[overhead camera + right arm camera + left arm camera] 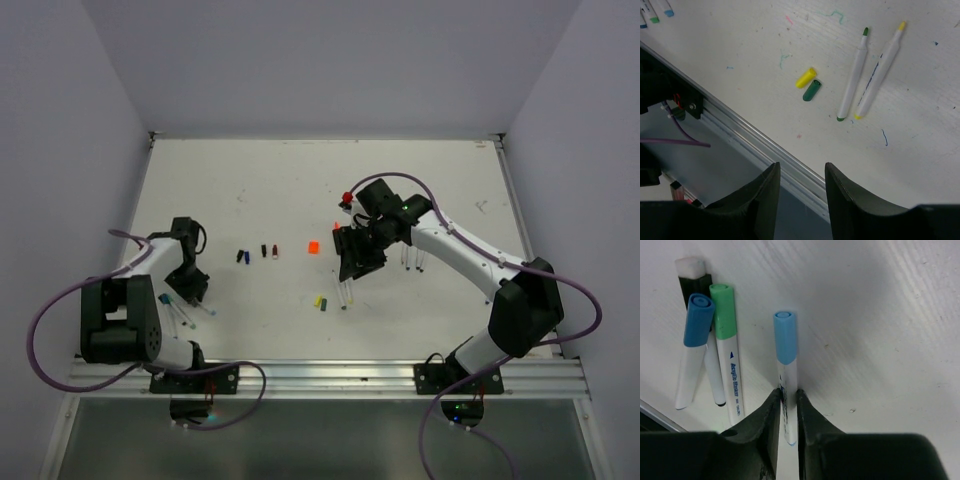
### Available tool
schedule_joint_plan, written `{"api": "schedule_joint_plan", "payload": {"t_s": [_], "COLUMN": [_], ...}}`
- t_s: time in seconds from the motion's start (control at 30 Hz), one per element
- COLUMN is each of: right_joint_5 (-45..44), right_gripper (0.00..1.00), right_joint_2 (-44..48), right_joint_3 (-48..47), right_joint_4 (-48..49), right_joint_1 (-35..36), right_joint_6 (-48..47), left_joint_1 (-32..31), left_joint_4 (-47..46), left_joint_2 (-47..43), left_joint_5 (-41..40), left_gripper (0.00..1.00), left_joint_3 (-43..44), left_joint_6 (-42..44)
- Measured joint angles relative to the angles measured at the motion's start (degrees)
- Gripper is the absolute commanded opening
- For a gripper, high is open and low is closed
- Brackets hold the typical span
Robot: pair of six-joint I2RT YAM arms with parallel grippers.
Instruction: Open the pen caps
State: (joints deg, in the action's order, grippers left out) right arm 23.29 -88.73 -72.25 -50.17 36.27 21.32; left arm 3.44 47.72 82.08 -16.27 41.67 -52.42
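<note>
White laminate, faintly scuffed and flecked with stray ink, makes up the tabletop [430, 200]. The left gripper [787, 396] has its smooth black tapering fingers [771, 412] pressed against both sides of the slim white barrel of the light-blue pen [786, 382], which lies flat on the table. The pen's rounded matte plastic light-blue cap [785, 337] is on and juts out just past the fingertips. Left of it in that wrist view lie a dark-blue-capped pen [696, 327], a green-capped pen [724, 320] with blue lettering on its barrel, and behind them a black marker [692, 277] with a squarish white end, all three crowded together.

The right gripper [801, 172] hangs over the middle of the table, with its jaws apart and nothing between them. Well beyond its fingers lie a loose yellow cap [806, 78] and a dark green cap [812, 90], short tubes just beside each other. Further right are a green-tipped pen [852, 82] and a yellow-tipped pen [879, 72], uncapped and side by side. In the top view an orange cap [312, 246] and some small dark caps [244, 256] sit mid-table between the arms.
</note>
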Motion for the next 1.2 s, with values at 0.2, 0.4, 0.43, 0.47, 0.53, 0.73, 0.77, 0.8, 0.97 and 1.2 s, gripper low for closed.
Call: {"api": "schedule_joint_plan", "payload": {"t_s": [0.2, 0.4, 0.43, 0.47, 0.53, 0.73, 0.77, 0.8, 0.97, 1.2], "right_joint_5": [-1.11, -2.71, -2.56, -2.05, 0.33, 6.75, 7.93, 9.11, 13.79, 14.95], "right_gripper": [0.45, 0.45, 0.45, 0.45, 0.45, 0.45, 0.45, 0.45, 0.46, 0.46], "right_joint_2": [-0.02, -0.11, -0.15, -0.22, -1.03, -5.90, -6.27, -6.38, -6.34, -5.46], "right_joint_3": [-0.09, -2.51, -3.30, -3.96, -6.27, -12.92, -13.42, -13.66, -13.55, -12.70], "right_joint_4": [-0.35, -2.67, -2.93, -3.04, -3.30, -2.91, -2.54, -1.95, 4.70, 11.82], "right_joint_1": [0.00, -0.59, -1.01, -1.53, -3.34, -6.19, -6.19, -6.19, -6.01, -5.97], "right_joint_6": [0.00, -0.15, -0.15, -0.09, 0.24, 1.38, 1.92, 2.78, 9.42, 15.96], "left_joint_1": [-0.09, -0.61, -1.05, -1.68, -3.63, -14.88, -16.87, -18.80, -26.51, -29.81], "left_joint_4": [-0.31, -1.36, -1.01, -0.96, -1.55, -16.00, -19.76, -23.54, -33.38, -39.39], "left_joint_2": [2.69, 3.41, 3.34, 3.08, 2.29, -3.17, -4.42, -5.62, -7.13, -7.15], "left_joint_5": [0.20, 1.42, 2.05, 2.84, 5.03, 22.03, 26.08, 30.14, 43.32, 50.25], "left_gripper": [0.00, 0.00, 0.00, 0.00, 0.00, 0.00, 0.00, 0.00, 0.00, 0.00], "left_joint_3": [2.01, 5.03, 6.64, 8.87, 13.92, 20.87, 19.56, 17.81, 12.68, 11.17], "left_joint_6": [2.49, 2.80, 2.86, 3.21, 4.22, 9.18, 9.64, 9.92, 11.37, 11.54]}}
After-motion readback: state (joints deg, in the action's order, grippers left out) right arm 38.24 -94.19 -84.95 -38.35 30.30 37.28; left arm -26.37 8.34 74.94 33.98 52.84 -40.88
